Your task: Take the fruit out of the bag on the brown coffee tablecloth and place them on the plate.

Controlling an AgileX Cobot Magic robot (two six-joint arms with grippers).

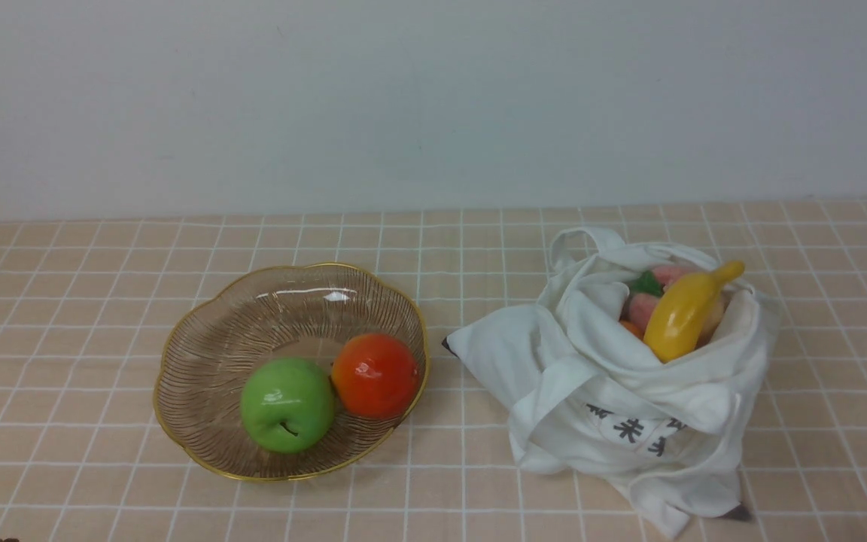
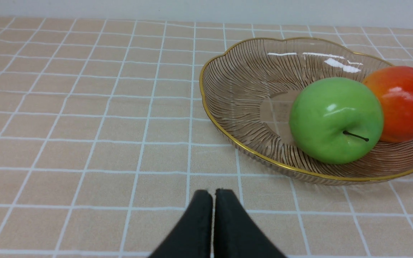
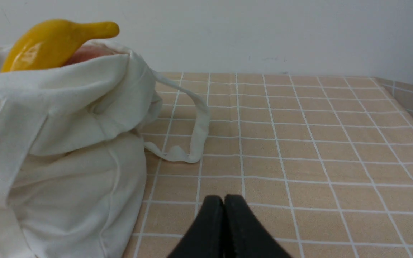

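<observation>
Peach grid tablecloth (image 1: 72, 316) under plate (image 1: 200, 331) and bag (image 1: 554, 376), pale wall (image 1: 403, 98) behind

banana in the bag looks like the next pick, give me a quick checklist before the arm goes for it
1. Banana exposed on top of the bag opening: ok.
2. Right pincer empty: ok. It is shut, so open it before reaching: not ok.
3. Left pincer shut, empty, apart from the plate: ok.
4. Free room on the plate beside the green apple and pomegranate: ok.
5. Bag handle lies loose on the tablecloth, away from the banana: ok.
6. Fruit left under the banana: cannot tell how many.
</observation>
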